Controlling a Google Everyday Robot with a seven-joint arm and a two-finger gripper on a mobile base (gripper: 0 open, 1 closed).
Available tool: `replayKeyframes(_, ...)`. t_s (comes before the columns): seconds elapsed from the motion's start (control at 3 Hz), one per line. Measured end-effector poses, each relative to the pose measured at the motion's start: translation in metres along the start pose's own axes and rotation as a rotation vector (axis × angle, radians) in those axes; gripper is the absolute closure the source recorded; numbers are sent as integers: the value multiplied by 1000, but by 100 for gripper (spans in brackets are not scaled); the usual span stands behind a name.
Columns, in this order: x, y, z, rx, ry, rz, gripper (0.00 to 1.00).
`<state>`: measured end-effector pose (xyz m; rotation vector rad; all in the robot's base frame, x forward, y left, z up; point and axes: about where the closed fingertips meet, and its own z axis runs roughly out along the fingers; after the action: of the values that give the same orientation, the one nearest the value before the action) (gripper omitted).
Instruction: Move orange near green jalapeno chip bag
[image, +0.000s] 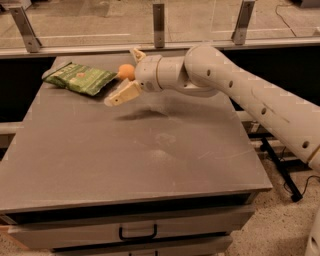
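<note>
The orange (125, 71) lies on the grey table (125, 165) at the back left, right beside the right end of the green jalapeno chip bag (80, 77), touching it or nearly so. My gripper (121, 76) hangs a little above the table at the orange, fingers spread wide. One pale finger (121, 94) points down-left in front of the orange and the other (135, 53) sticks up behind it. Neither finger presses on the orange. The gripper casts a shadow on the table just in front of it.
A low rail with metal posts (158, 20) runs along the table's far edge. The table's front has a drawer with a black handle (137, 232). My arm (235, 90) reaches in from the right across the back of the table.
</note>
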<state>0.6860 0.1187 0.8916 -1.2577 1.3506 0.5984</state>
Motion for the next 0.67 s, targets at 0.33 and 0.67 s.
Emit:
replayKeyframes(0.33, -12, -1, -28, -14, 13, -10, 0)
replayKeyframes(0.67, -23, -11, -66, 9, 44, -43, 0)
